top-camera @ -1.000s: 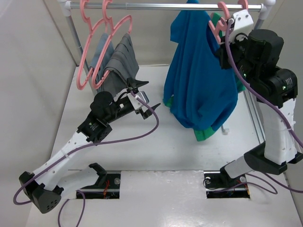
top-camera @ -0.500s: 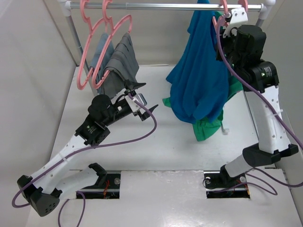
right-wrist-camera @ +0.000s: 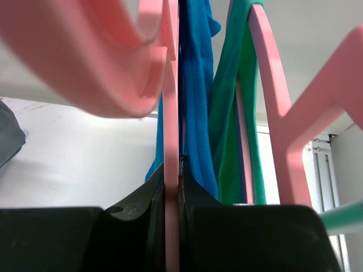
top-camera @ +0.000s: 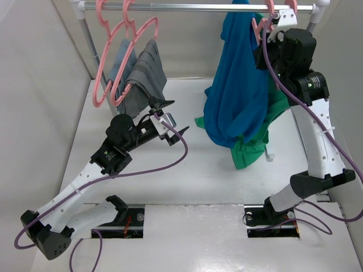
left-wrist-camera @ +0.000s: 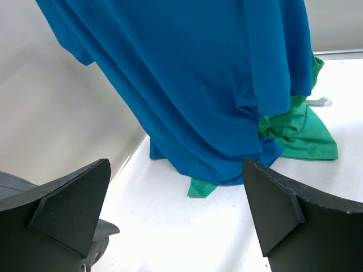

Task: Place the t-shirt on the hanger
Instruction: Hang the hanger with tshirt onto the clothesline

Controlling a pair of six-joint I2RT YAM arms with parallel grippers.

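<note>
The bright blue t-shirt (top-camera: 235, 85) hangs draped over the pink hanger (top-camera: 265, 22) just under the rail at the back right, its hem resting near the table. My right gripper (top-camera: 272, 27) is shut on the hanger's thin bar (right-wrist-camera: 171, 130), and its jaws (right-wrist-camera: 172, 181) pinch the bar with blue t-shirt fabric (right-wrist-camera: 195, 85) right beside it. My left gripper (top-camera: 170, 119) stands open high over the table, left of the shirt and apart from it. The left wrist view has the t-shirt (left-wrist-camera: 198, 85) ahead, beyond the wide-apart fingers (left-wrist-camera: 74, 209).
A green top (top-camera: 249, 152) on another pink hanger (right-wrist-camera: 272, 113) hangs right behind the t-shirt. Grey garments (top-camera: 142, 73) on pink hangers (top-camera: 105, 62) hang at the rail's (top-camera: 193, 7) left end. White walls close in on both sides.
My right arm has moved the hanger and t-shirt toward the rail, so the shirt now hangs narrower and straighter. The left arm shifted slightly, gripper still open.
</note>
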